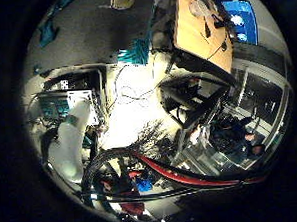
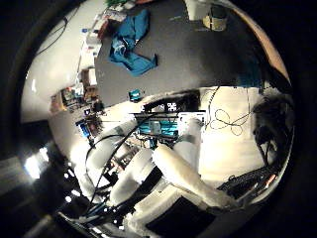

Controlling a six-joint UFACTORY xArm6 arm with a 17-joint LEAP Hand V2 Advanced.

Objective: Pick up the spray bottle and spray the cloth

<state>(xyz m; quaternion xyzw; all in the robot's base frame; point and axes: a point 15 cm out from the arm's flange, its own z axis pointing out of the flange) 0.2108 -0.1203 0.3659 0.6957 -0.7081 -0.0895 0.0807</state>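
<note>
My white and black hand (image 2: 163,173) is relaxed and grasps nothing. Its pale padded fingers (image 2: 185,144) reach out fairly straight from the palm, with open air between them. From the little finger side, one more white finger (image 1: 70,140) stands out the same way, touching nothing.

I am well above the dark grey flat mat (image 2: 198,54), and I place the rest by it. The crumpled teal fabric cloth (image 2: 131,47) lies on the mat towards one end, spread out in loose folds, well apart from my fingers. At the mat's far edge sits a squat yellowish roll with a dark hollow centre (image 2: 216,19). Just beside it is a white upright object (image 2: 197,7). It may be the spray bottle, but it is cut off at the rim of my view and I cannot tell for sure. A small teal block (image 2: 134,94) rests just off the mat's near edge, between the mat and my fingers.

Beyond that near edge lies a pale, brightly lit surface (image 2: 233,144), which is what my palm is over. Off the mat's other side stands a flat orange-brown wooden table top (image 1: 199,28), and past it a glowing blue screen (image 1: 241,18). Next to the wooden top, on the pale surface, is a black open metal frame (image 1: 188,99).
</note>
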